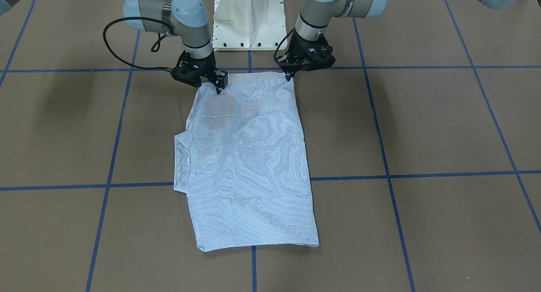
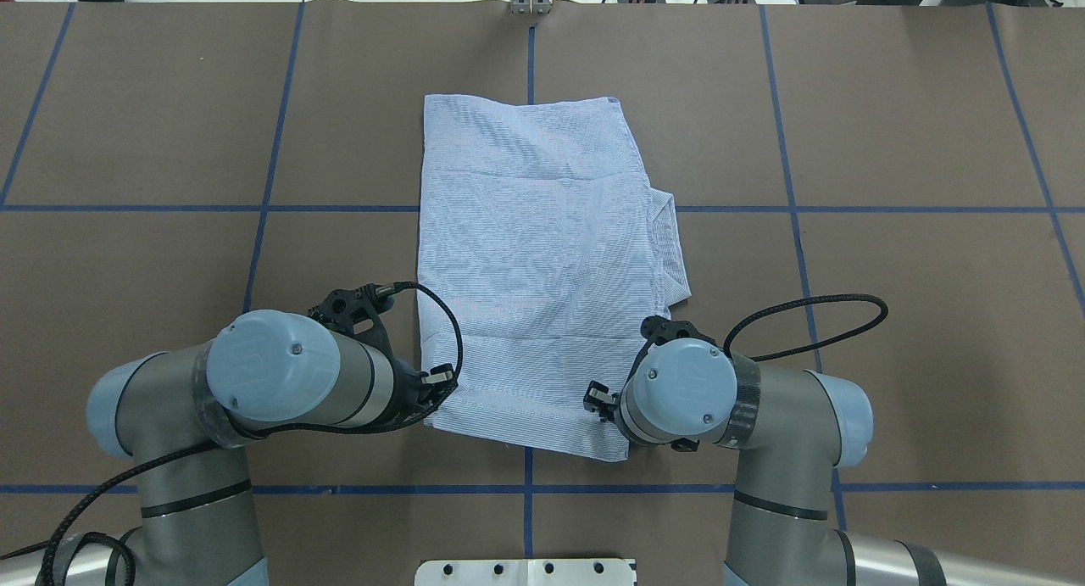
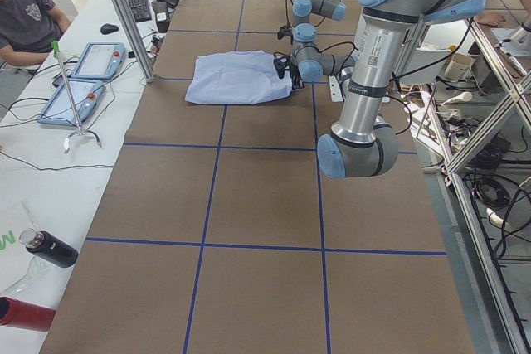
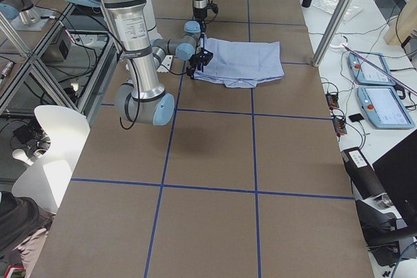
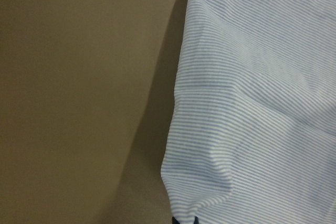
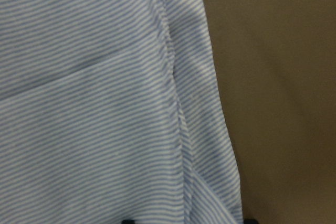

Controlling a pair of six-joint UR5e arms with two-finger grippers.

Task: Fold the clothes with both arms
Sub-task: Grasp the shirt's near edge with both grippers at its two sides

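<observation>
Shirt (image 2: 534,255) lay part-folded on the table (image 2: 890,128); our left hand (image 1: 290,76) pinched its near-left corner, our right hand (image 1: 219,87) gaped wide over the near-right. Next, we judged: close, lift together.

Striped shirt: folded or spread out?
Partly folded: the light blue-and-white striped shirt lies as a narrow rectangle, a folded sleeve showing, collar at one side.

Nothing can be read for certain. In the front-facing view the left arm (image 1: 338,6) carries white lettering (image 1: 350,4) along its grey tube, too blurred to make out. From the bench's ends, a printed strip (image 3: 371,46) on the near left arm and another (image 4: 133,27) on the near right arm (image 4: 140,63) are too small to read.
</observation>
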